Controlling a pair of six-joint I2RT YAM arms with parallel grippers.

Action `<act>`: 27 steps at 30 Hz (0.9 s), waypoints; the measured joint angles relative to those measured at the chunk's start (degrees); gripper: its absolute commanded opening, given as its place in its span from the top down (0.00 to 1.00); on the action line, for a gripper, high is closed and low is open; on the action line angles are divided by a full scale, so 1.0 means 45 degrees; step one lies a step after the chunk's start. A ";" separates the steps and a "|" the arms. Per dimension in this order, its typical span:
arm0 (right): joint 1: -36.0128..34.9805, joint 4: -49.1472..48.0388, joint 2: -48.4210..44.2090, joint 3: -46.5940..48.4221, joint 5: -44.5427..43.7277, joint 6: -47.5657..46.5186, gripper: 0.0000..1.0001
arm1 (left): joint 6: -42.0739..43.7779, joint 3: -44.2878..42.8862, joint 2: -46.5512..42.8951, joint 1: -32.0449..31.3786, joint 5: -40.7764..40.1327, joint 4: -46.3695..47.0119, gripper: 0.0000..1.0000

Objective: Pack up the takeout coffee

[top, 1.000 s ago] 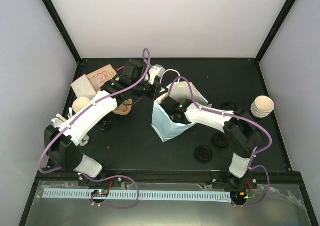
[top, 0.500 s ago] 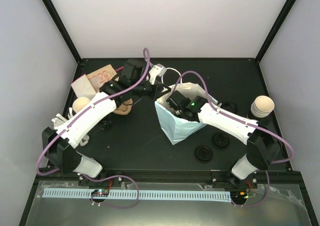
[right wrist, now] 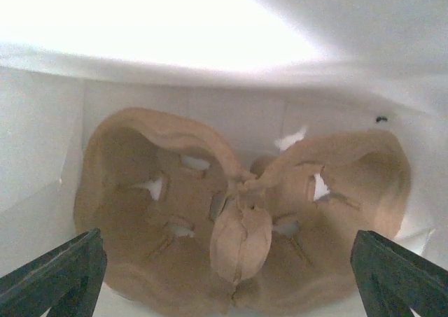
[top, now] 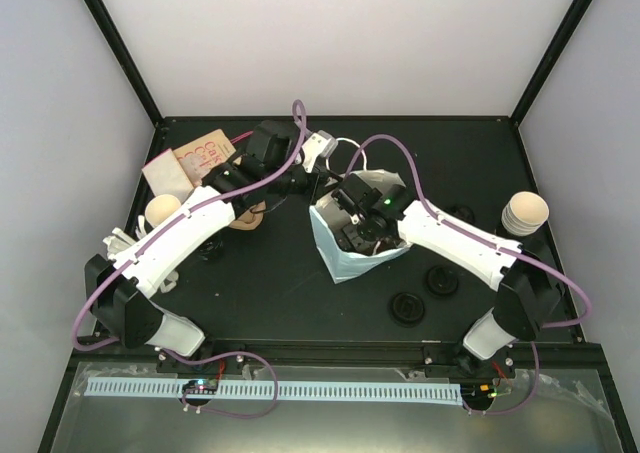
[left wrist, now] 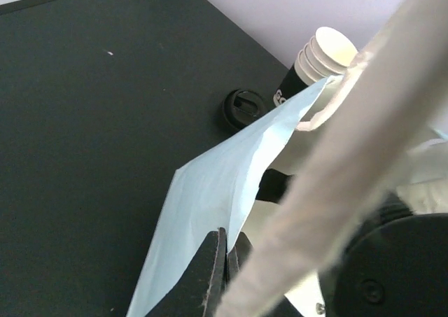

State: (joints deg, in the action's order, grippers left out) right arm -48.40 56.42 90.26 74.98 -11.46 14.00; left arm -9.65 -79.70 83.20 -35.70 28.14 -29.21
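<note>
A pale blue paper bag (top: 343, 254) stands mid-table with its mouth open. My left gripper (top: 318, 184) is shut on the bag's far rim; in the left wrist view the jaws (left wrist: 225, 255) pinch the blue paper (left wrist: 210, 198). My right gripper (top: 362, 229) reaches down into the bag. It is open, with a finger at each lower corner of the right wrist view (right wrist: 224, 241). A brown pulp cup carrier (right wrist: 175, 191) lies on the bag's floor below the fingers. A stack of paper cups (top: 524, 214) stands at the right, also in the left wrist view (left wrist: 318, 57).
Black lids lie right of the bag (top: 408, 306) (top: 441, 280), one also in the left wrist view (left wrist: 241, 108). At the left are a single cup (top: 163, 210), another brown carrier (top: 245, 217) and printed paper bags (top: 196, 157). Black posts frame the table.
The bag has shifted right and its mouth has opened wider. My right arm has swung outward, its gripper still inside the bag. My left gripper kept its hold on the rim.
</note>
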 measured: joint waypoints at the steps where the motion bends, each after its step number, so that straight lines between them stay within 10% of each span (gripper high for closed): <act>1: 0.0000 0.0058 -0.0005 0.0063 0.0000 0.0000 0.02 | 0.0068 0.0000 0.0000 -0.0005 -0.0199 -0.0019 0.99; 27: 0.0000 0.1540 -0.3274 0.2958 -0.0330 0.0039 0.05 | 0.0699 -0.0636 0.0437 -0.0073 -0.1928 -0.1098 0.98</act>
State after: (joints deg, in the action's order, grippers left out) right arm -48.40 63.35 75.53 88.29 -12.95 14.17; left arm -6.50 -82.56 85.17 -36.03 19.46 -34.15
